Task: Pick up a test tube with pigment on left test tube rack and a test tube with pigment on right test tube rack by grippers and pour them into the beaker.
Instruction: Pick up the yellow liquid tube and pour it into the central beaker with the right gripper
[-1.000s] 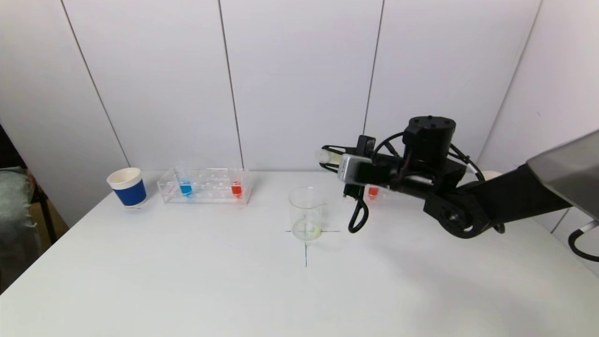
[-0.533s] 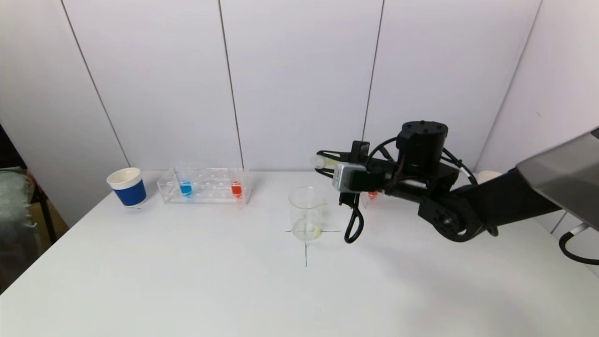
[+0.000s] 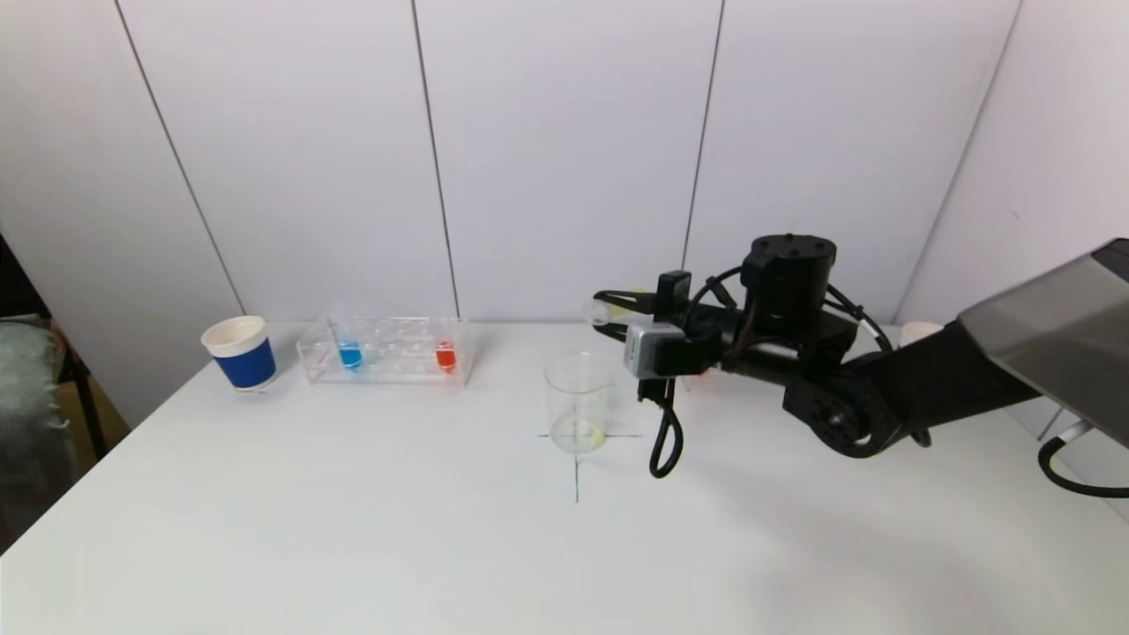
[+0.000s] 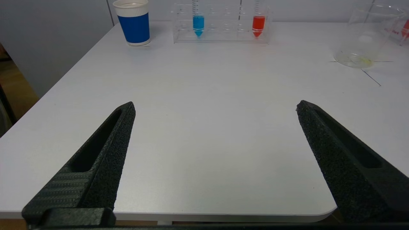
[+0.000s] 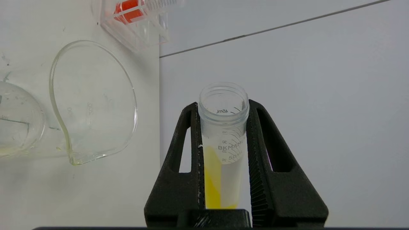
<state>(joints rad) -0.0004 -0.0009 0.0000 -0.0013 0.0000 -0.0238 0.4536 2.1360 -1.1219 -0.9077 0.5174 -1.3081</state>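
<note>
My right gripper (image 3: pixel 609 310) is shut on a test tube (image 5: pixel 223 127) holding yellow pigment. The tube lies almost level, its open mouth just above and behind the right rim of the glass beaker (image 3: pixel 578 401). A thin film of yellowish liquid covers the beaker's bottom. The left test tube rack (image 3: pixel 388 353) holds a blue tube (image 3: pixel 350 353) and a red tube (image 3: pixel 445 355). My right arm hides the right rack in the head view; one of its red tubes (image 4: pixel 405 30) shows in the left wrist view. My left gripper (image 4: pixel 215 106) is open and empty by the table's near left edge.
A blue-and-white paper cup (image 3: pixel 240 353) stands left of the left rack. A black cross (image 3: pixel 577 467) is drawn on the table under the beaker. A cable loop (image 3: pixel 663 445) hangs from the right wrist just right of the beaker. The wall runs close behind the racks.
The right gripper has carried the yellow tube leftward and slightly down, bringing its mouth closer to the beaker. The left gripper has not changed.
</note>
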